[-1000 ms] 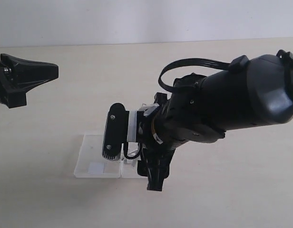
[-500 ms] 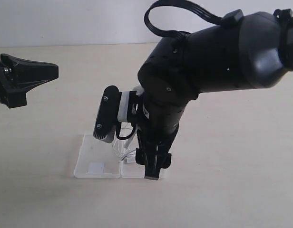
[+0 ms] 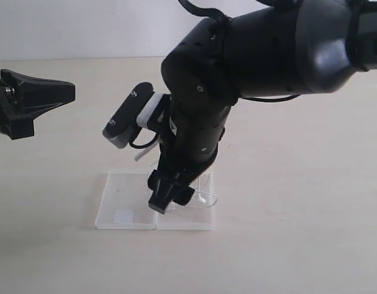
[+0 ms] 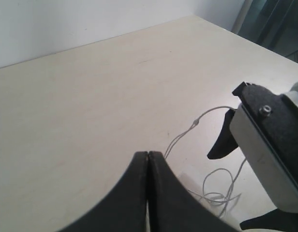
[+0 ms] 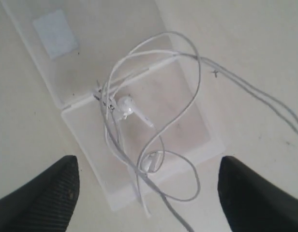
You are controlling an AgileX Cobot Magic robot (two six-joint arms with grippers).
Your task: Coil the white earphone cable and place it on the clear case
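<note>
The white earphone cable point(image 5: 139, 116) lies in loose loops on one half of the clear case point(image 5: 200, 130), with two earbuds among the loops. One double strand trails off the case onto the table. The case's other half carries a small white patch point(image 5: 54, 26). My right gripper point(image 5: 148, 169) hovers above the cable, open wide, holding nothing. In the exterior view it point(image 3: 168, 199) hangs over the case point(image 3: 118, 193), and only a bit of cable point(image 3: 204, 197) shows. My left gripper point(image 4: 148, 153) is shut and empty, well left of the case point(image 3: 66, 92).
The right arm's bulky forearm and wrist camera point(image 3: 128, 122) loom over the case. That camera housing point(image 4: 272, 145) also fills one side of the left wrist view, with cable loops point(image 4: 217, 194) beside it. A pale wall borders the table's far edge.
The right arm has risen and swung left, lifting its open gripper off the case and uncovering the cable loops. The left arm has not moved.
</note>
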